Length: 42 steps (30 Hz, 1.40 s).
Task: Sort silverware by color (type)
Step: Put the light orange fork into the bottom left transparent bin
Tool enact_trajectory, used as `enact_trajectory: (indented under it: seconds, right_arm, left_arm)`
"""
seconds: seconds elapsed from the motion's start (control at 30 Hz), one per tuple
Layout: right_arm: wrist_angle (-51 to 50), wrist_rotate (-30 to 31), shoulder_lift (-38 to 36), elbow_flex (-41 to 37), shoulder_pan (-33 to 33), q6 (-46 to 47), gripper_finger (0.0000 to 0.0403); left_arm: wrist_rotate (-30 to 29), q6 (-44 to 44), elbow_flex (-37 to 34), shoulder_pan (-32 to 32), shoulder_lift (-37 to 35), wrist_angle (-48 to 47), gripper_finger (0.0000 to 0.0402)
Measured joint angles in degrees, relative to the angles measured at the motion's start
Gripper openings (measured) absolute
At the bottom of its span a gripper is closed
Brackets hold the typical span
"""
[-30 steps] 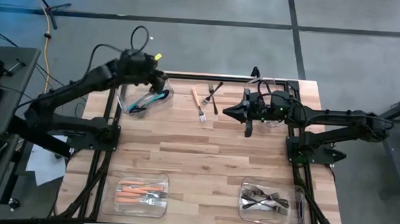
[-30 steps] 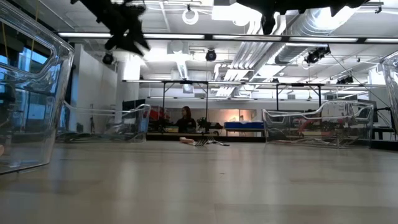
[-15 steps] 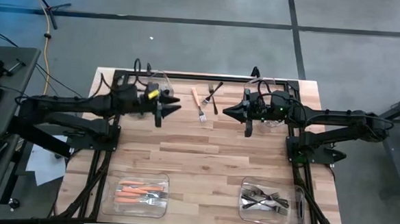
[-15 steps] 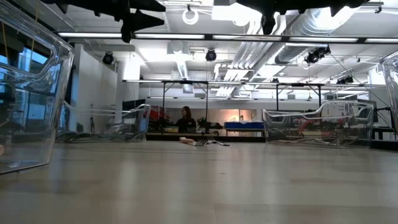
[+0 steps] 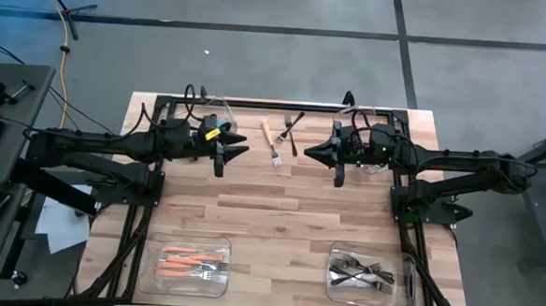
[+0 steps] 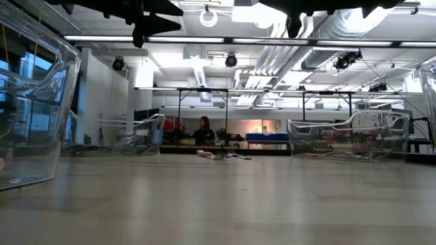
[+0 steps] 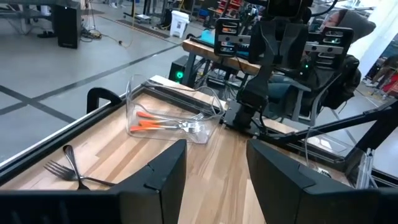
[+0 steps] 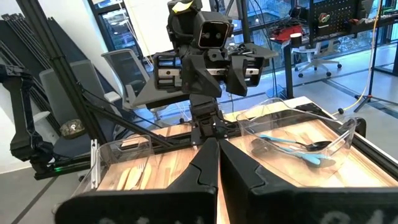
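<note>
An orange-handled fork (image 5: 272, 140) and two crossed black forks (image 5: 293, 131) lie flat on the wooden table at its far middle; in the left wrist view the black forks show. My left gripper (image 5: 242, 151) (image 7: 214, 180) hangs above the table left of them, level, pointing right, open with nothing between its fingers. My right gripper (image 5: 312, 152) (image 8: 211, 168) hangs right of them, level, pointing left, shut and empty. Both grippers show at the top of the low view, the left (image 6: 160, 22) and the right (image 6: 293, 24).
Clear bins stand at the four corners: teal pieces far left (image 8: 298, 146), red-orange pieces far right (image 7: 165, 121), orange pieces near left (image 5: 191, 261), black forks near right (image 5: 368, 275). Bare wood lies between them. A person sits far behind the table (image 6: 203, 129).
My left gripper has swung from above the far-left bin toward the table's middle and a little up, tipping from pointing down to level. It has stayed open and has kept still for the last half second. The forks have not moved.
</note>
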Motion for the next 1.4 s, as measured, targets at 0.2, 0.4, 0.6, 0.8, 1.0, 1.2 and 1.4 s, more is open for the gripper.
enact_trajectory:
  seconds: [0.2, 0.4, 0.6, 0.8, 1.0, 1.2, 1.4]
  right_arm:
    - [0.0, -0.2, 0.0, 0.0, 0.0, 0.0, 0.0000]
    - [0.0, -0.2, 0.0, 0.0, 0.0, 0.0, 0.0000]
    - [-0.1, 0.1, 0.0, 0.0, 0.0, 0.0, 0.0000]
    - [-0.2, 0.3, 0.0, 0.0, 0.0, 0.0, 0.0000]
    - [-0.3, 0.3, 0.0, 0.0, 0.0, 0.0, 0.0000]
    - [-0.5, 1.3, 0.0, 0.0, 0.0, -0.2, 0.0000]
    - [-0.7, 3.6, 0.0, 0.0, 0.0, -0.2, 0.0000]
  left_arm:
    - [-0.2, -0.5, 0.2, 0.0, 0.2, -0.4, 0.0156]
    - [-6.8, 1.3, 10.1, 1.6, 7.2, -11.5, 0.0156]
    - [-9.4, -8.6, 23.8, 7.2, 21.6, -28.5, 0.0156]
    - [-9.1, -18.1, 28.9, 10.3, 35.8, -31.6, 0.0156]
    - [-9.0, -22.9, 30.3, 10.0, 45.5, -31.0, 0.0156]
    - [-9.0, -25.0, 30.3, 10.1, 51.4, -29.5, 0.0156]
    - [-9.6, -26.8, 30.3, 10.3, 53.4, -26.1, 0.0156]
